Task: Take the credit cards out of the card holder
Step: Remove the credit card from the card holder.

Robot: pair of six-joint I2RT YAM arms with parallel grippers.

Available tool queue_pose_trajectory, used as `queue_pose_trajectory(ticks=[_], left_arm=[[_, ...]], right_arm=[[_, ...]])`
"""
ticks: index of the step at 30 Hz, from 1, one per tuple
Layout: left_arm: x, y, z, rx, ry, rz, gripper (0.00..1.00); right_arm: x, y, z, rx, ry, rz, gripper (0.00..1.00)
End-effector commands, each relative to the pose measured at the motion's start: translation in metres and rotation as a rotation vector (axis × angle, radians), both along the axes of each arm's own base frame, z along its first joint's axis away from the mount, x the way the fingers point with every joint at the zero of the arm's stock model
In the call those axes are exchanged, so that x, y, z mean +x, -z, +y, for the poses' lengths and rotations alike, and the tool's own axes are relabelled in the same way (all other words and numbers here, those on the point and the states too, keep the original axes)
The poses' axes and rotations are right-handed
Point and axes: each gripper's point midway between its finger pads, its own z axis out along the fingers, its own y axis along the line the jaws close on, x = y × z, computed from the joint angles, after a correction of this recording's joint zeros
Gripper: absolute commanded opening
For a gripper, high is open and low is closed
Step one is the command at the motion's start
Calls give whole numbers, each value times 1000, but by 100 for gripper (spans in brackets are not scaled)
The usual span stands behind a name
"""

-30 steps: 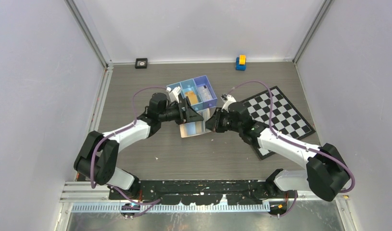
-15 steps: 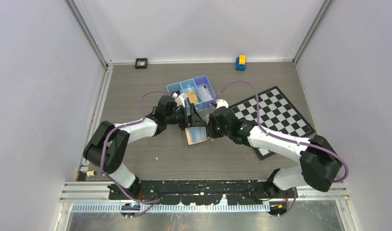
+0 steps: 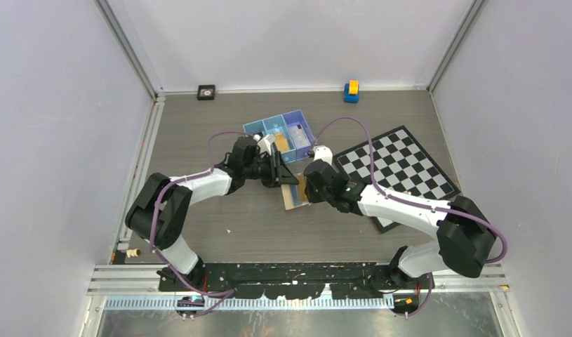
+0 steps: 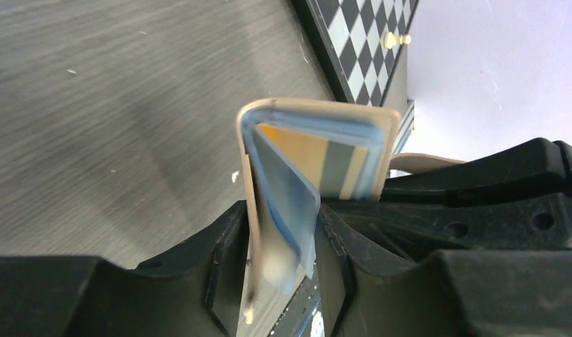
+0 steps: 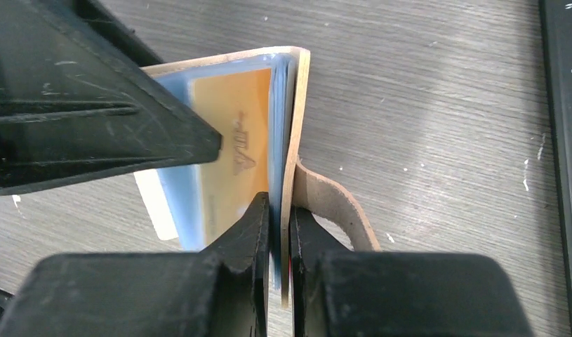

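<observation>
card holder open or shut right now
Open. The card holder has its covers apart in a V, an orange card showing between them; the right gripper pinches one cover.

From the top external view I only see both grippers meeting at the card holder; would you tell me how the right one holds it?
Observer: The right gripper pinches the card holder by one tan cover, edge-on, shut on it.
Operator: Are any cards showing?
Observer: An orange card sits inside a bluish clear sleeve.
Operator: And the other arm?
Observer: The left gripper straddles a tan cover and one sleeve leaf; grip unclear.
</observation>
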Motion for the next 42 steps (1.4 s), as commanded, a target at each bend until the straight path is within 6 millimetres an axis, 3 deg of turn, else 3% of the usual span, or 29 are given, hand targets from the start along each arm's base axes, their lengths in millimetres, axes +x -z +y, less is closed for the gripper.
queue_pose_trajectory(ticks=[1, 7, 10, 12, 19, 26, 33, 36, 39, 42], left_arm=[[13, -6, 12, 10, -51, -46, 39], [16, -8, 17, -29, -63, -34, 36], [15, -13, 14, -71, -48, -38, 51], [14, -19, 11, -111, -34, -48, 55], [16, -36, 17, -201, -45, -75, 37], [18, -38, 23, -210, -58, -78, 14], [19, -42, 25, -226, -59, -83, 2], [19, -43, 26, -227, -63, -88, 0], [19, -45, 28, -227, -67, -94, 0], [19, -45, 28, -223, -69, -94, 0]], right_arm=[[20, -42, 9, 169, 38, -49, 1], [25, -46, 2, 300, 42, 3, 0], [26, -48, -2, 356, 43, 23, 1], [25, -50, 0, 397, 25, 34, 0], [25, -58, 1, 499, -3, 54, 1], [26, -63, 2, 566, -15, 61, 0], [31, -58, -6, 571, 23, 76, 1], [37, -49, -18, 522, 91, 87, 16], [40, -45, -28, 506, 137, 90, 40], [42, -49, -37, 495, 172, 63, 47]])
